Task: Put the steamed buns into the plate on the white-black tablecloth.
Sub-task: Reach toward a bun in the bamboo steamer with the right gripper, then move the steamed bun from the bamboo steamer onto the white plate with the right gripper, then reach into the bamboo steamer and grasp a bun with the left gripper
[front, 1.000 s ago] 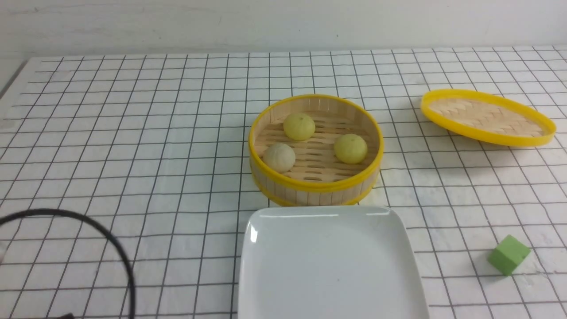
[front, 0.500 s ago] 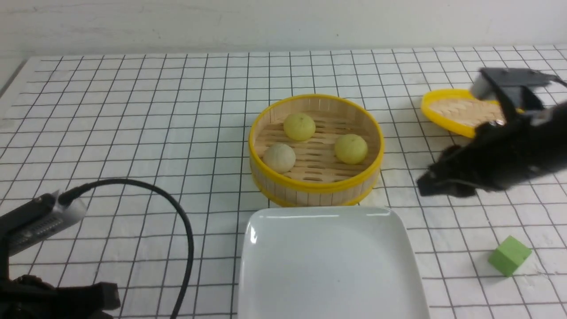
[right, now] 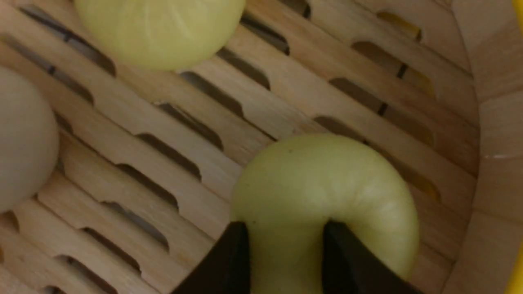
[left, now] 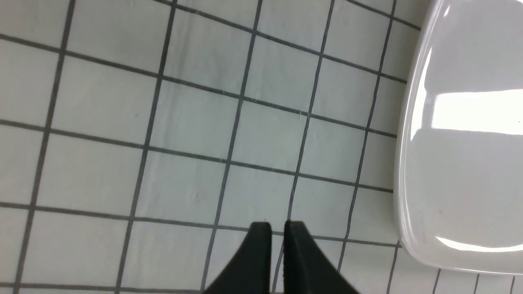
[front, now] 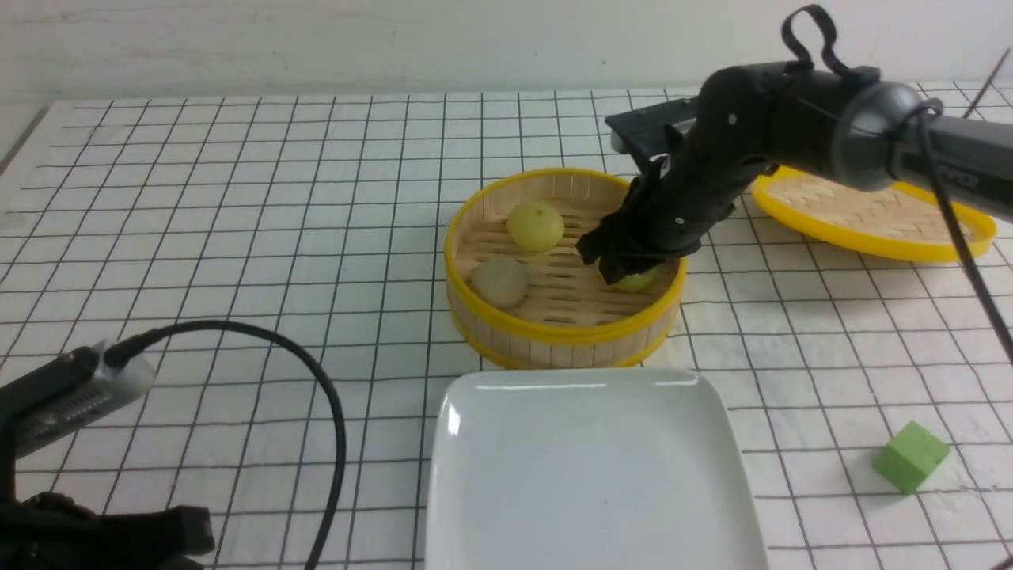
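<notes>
Right tool (right: pixel 286 234) pinches a yellow bun (right: pixel 327 179) inside the steamer basket (front: pixel 562 336), jaws narrowed, dough visibly squeezed. Risk: the soft bun tears or slips on lifting, or catches the basket wall. Left tool (left: pixel 278 230) hangs all but closed, empty, beside the plate (front: pixel 586 475)

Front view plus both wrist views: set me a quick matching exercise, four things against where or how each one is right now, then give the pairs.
Things:
1. right end effector
2. left end effector
3. plate
4. green cube

Places or states:
A. lies on the tablecloth, to the right of the plate
B. bare, no bun on it
C. pinching a pale yellow bun inside the steamer basket
D. over bare tablecloth beside the plate's rim, holding nothing

Pairs: 1-C, 2-D, 3-B, 4-A
</notes>
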`<state>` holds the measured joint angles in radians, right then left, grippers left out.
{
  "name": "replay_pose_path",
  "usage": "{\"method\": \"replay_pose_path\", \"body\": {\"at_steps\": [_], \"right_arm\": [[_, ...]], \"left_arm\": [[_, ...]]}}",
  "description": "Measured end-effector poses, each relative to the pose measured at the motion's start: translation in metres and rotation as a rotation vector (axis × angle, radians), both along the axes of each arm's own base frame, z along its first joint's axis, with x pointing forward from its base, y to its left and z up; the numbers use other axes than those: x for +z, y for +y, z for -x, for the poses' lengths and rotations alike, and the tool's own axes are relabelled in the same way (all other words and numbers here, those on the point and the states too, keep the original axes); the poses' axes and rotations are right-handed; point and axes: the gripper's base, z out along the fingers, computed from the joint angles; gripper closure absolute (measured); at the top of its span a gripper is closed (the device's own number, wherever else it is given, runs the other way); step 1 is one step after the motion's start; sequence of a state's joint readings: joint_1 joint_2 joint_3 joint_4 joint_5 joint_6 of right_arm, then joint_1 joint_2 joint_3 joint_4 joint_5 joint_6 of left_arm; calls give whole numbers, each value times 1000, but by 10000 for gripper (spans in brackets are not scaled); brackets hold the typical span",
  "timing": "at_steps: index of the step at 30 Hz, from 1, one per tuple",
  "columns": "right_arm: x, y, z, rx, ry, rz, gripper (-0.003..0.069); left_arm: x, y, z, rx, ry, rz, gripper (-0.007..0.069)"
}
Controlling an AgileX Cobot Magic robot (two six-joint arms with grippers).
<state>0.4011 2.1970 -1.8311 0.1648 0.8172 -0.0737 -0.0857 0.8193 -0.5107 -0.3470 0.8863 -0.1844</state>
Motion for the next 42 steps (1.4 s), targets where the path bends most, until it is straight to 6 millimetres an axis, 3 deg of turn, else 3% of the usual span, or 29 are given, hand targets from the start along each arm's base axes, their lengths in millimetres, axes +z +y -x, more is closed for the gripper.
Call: {"method": "replay_pose_path", "body": {"at_steps": [3,6,8,10,11,13,14,16,18,23,24,25,30,32,35,36,38,40,42], "right_arm": [[7,5,2,27,12,32,594],[23,10,13,66,23,72,650],[47,13,33,102,46,100,650],[83,15,65,138,58,102,650],[84,15,69,139,66,103,650],[111,14,112,155,81,90,650],[113,14,129,153,97,86,650],[100,14,157,149,129,94,650],[73,15,173,145,148,125,649],[15,17,184,84,120,136,596],[15,17,184,84,118,133,596],[6,19,185,74,136,124,539],[9,23,189,100,184,103,321],[33,18,194,141,175,117,298],[64,4,202,156,155,131,379],[82,-11,211,149,144,146,476],[95,-35,224,120,140,159,615],[100,-63,242,76,126,160,668],[92,-85,259,33,130,158,673]], "left_arm": [[0,0,0,0,0,0,538],[0,0,0,0,1,0,534],[0,0,0,-1,2,0,532],[0,0,0,-1,3,0,528],[0,0,0,-1,3,0,527],[0,0,0,0,0,0,524],[0,0,0,1,-1,0,521],[0,0,0,1,-2,0,517],[0,0,0,1,-2,0,517],[1,0,-1,5,-15,0,515],[1,0,-1,5,-15,0,515],[1,0,-2,9,-26,0,513],[3,1,-6,23,-65,1,504],[4,0,-7,34,-85,13,500],[5,0,-10,25,-108,9,499],[9,0,-13,-10,-140,-13,503],[15,-1,-19,-54,-166,-35,534],[27,-4,-31,-103,-181,-37,597],[40,-8,-45,-130,-178,-9,622]]}}
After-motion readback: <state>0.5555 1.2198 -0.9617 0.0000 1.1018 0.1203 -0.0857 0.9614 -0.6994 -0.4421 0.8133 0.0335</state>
